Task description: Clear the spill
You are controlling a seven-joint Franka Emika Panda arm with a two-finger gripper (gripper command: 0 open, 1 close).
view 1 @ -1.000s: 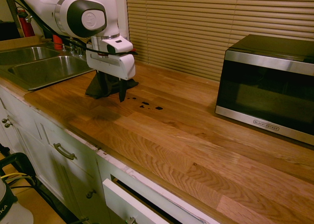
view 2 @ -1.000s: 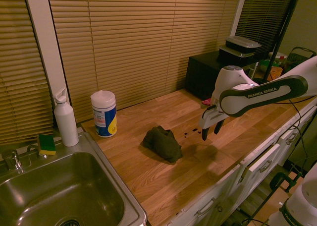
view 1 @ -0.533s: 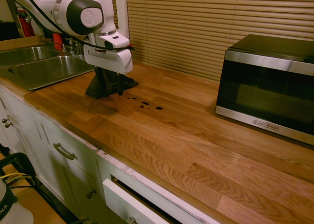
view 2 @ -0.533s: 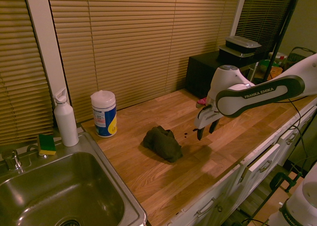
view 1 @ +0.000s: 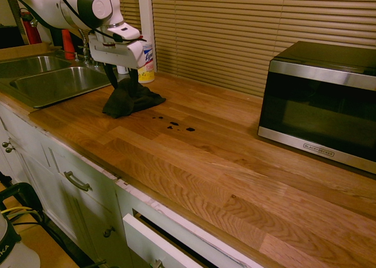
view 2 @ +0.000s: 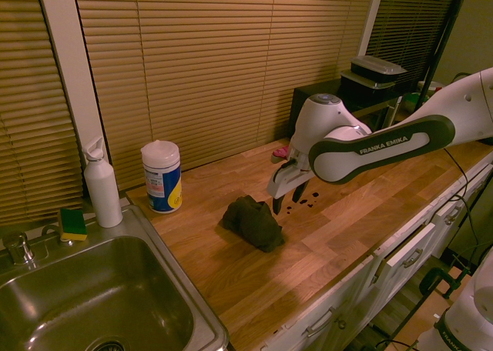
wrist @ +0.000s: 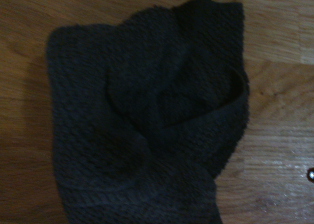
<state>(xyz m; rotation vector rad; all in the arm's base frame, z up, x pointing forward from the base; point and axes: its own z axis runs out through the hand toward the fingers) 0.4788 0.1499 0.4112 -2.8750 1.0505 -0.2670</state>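
The spill (view 1: 174,125) is a few small glossy dark drops on the light wood counter, also seen as dark specks, the spill (view 2: 302,202), in the second exterior view. A crumpled dark cloth rag (view 1: 130,98) lies just beside it toward the sink. My gripper (view 1: 121,79) hangs open right above the rag (view 2: 253,221), fingers apart with nothing between them; from the other side the gripper (view 2: 286,198) sits at the rag's edge nearest the drops. The wrist view is about half filled by the rag (wrist: 147,121).
A wipes canister (view 2: 162,175) stands behind the rag near the blinds, with a white bottle (view 2: 102,183) and a sponge (view 2: 73,223) beside the steel sink (view 1: 56,81). A microwave (view 1: 322,100) stands at the counter's far end. Drawers line the front edge.
The arm has swung from above the spill toward the sink and now hovers over the rag. The gripper stayed open; rag and drops have not moved.
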